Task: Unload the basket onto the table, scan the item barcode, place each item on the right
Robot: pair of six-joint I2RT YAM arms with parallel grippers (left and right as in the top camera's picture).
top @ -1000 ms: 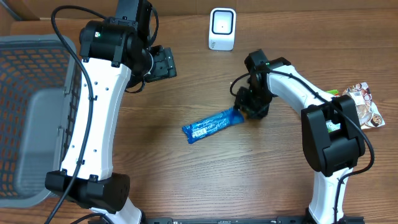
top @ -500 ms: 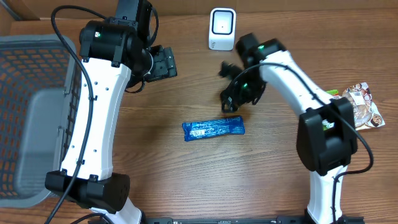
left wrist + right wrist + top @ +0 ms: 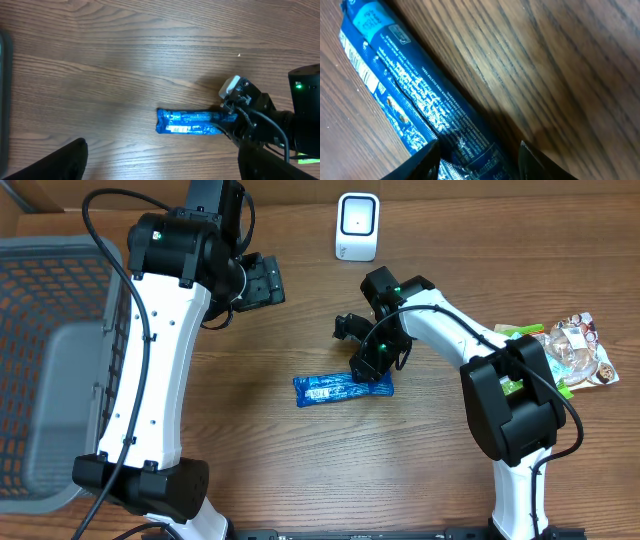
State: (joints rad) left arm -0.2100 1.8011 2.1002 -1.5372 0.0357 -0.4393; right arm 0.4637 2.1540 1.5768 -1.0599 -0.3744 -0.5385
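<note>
Bar [image 3: 343,388] lies flat on the surface [image 3: 300,470], one end between the right hand's [image 3: 372,373] fingers [image 3: 427,162], grip unclear; left hand [image 3: 258,282] gapes empty.

One blue snack bar [image 3: 343,387], one white scanner [image 3: 357,226], one grey basket [image 3: 40,330], one cookie packet [image 3: 582,350], two arms [image 3: 160,360].

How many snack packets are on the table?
2: blue wrapper mid-table by the right hand; patterned packet at the right edge. A green thing nearby is unclear.

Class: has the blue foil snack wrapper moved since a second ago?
Yes. The blue foil snack wrapper has swung level: its right end now lies farther from the white scanner.
</note>
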